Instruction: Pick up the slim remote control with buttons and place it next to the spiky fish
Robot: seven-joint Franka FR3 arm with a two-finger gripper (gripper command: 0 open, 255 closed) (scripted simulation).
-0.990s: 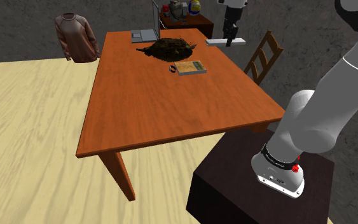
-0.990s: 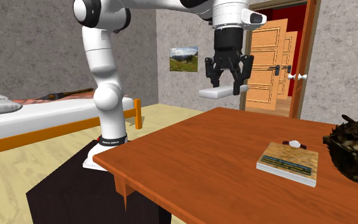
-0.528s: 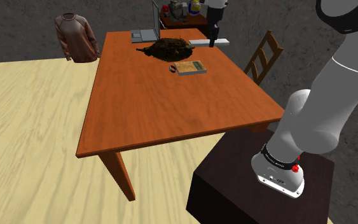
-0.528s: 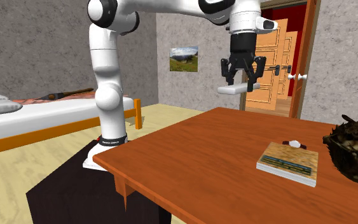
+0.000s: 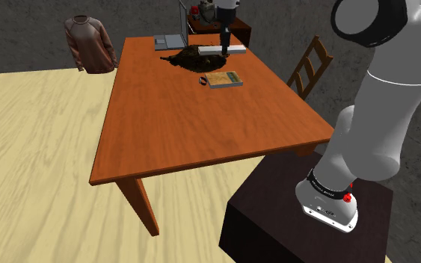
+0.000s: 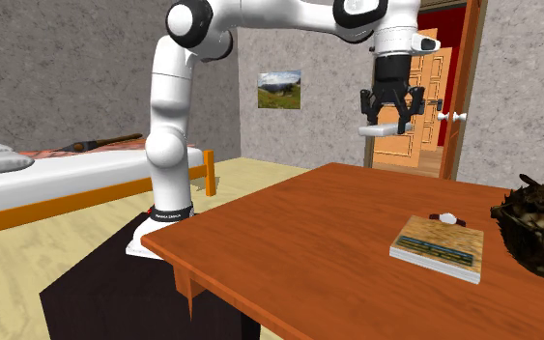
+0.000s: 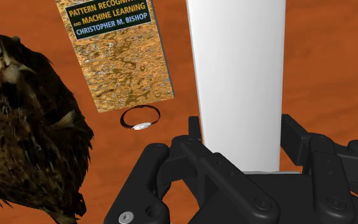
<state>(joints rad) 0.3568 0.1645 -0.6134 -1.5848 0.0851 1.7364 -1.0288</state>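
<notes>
My gripper (image 6: 390,122) clenched on the slim white remote (image 7: 238,83) (drawn plain), swung in from beyond the table (image 5: 171,127) edge, now hanging over bare table to the side of the spiky fish (image 5: 190,57) and book (image 7: 117,54).

1 remote (image 7: 238,83), 1 spiky fish (image 7: 25,127), 1 book (image 7: 117,57), 1 laptop (image 5: 171,37), 1 ring (image 7: 140,119) (watch, prob.).

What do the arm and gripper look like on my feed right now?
The arm has white, rounded links with dark joints. Near its base sit a black band with small white lettering and a red button. The gripper is all black, blocky and two-fingered.
</notes>
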